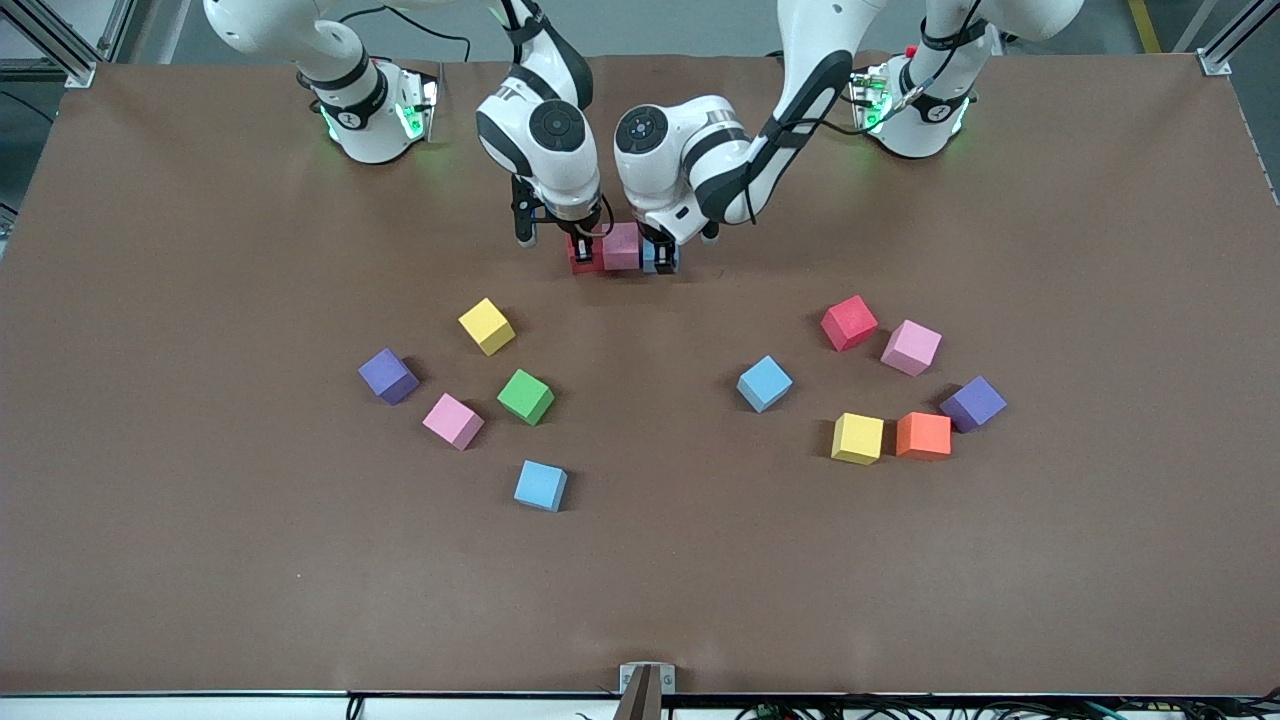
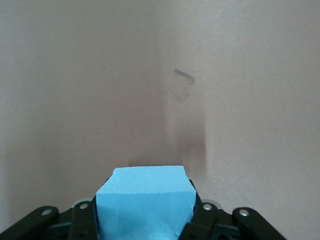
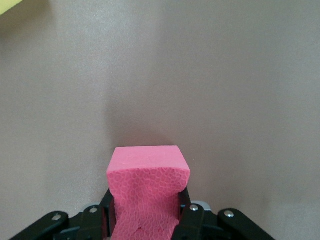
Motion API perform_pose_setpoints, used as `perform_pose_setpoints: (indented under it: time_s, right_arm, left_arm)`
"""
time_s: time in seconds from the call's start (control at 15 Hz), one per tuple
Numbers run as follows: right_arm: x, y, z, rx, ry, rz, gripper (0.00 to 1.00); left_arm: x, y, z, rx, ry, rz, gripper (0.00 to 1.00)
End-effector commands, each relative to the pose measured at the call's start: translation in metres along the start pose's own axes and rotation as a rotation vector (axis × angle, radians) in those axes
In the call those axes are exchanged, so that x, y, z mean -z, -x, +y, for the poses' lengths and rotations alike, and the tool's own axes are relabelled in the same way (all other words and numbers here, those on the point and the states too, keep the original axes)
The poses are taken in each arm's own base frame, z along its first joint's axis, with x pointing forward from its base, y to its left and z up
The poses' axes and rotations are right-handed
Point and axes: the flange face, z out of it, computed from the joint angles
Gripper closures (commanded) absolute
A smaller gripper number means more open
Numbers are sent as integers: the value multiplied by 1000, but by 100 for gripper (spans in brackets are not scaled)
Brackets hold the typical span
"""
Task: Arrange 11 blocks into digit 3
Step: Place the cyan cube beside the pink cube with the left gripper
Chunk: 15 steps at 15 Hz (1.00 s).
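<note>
Student: Which cubes are held, and where?

Tutor: In the upper centre of the front view, the right gripper (image 1: 583, 245) is closed on a red cube (image 1: 584, 262) and the left gripper (image 1: 660, 250) is closed on a blue cube (image 1: 661, 260). A pink cube (image 1: 621, 245) sits between the two, making a short row. The other cubes lie scattered across the middle of the frame, among them green (image 1: 525, 397) and orange (image 1: 923, 435).

Student: How should such a cube handle?

Tutor: It is probably very light and soft. In the right wrist view the red cube (image 3: 147, 185) pinches in between the fingers (image 3: 189, 215), so the foam yields. The matte skin should not slip. The best hold is judged to be two opposite flat faces, squeezed gently. A hard grip would deform the cube and skew its placement.

Student: What cannot be read?

Tutor: The wrists cover the tops of the row, so it is unclear whether the three cubes touch or rest on the table (image 1: 640, 600). Neither wrist view shows the pink cube. The left wrist view shows only the blue cube (image 2: 145, 200) and bare surface. A yellow cube (image 3: 10, 5) is cut off at the upper corner of the right wrist view.
</note>
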Motion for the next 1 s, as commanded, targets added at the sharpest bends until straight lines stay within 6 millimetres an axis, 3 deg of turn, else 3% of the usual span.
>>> perform_pose_setpoints:
  time_s: [0.0,0.33,0.4,0.47,0.53,0.93]
  right_arm:
    - [-13,10,1,-10,9,-4,99]
    - [-14,9,1,-19,13,-1,99]
    - [-14,8,-1,-28,13,-2,99]
    - [-15,7,-1,-43,15,0,99]
    - [-15,7,-1,-57,15,1,99]
    - [-15,5,-1,-74,16,2,100]
  left_arm:
    - [0,11,-6,108,4,2,49]
    - [-4,12,-8,110,2,5,46]
    - [-4,12,-8,110,2,5,42]
    - [-3,12,-7,100,5,4,15]
    - [-2,12,-7,97,5,5,0]
    - [12,6,-5,74,6,42,0]
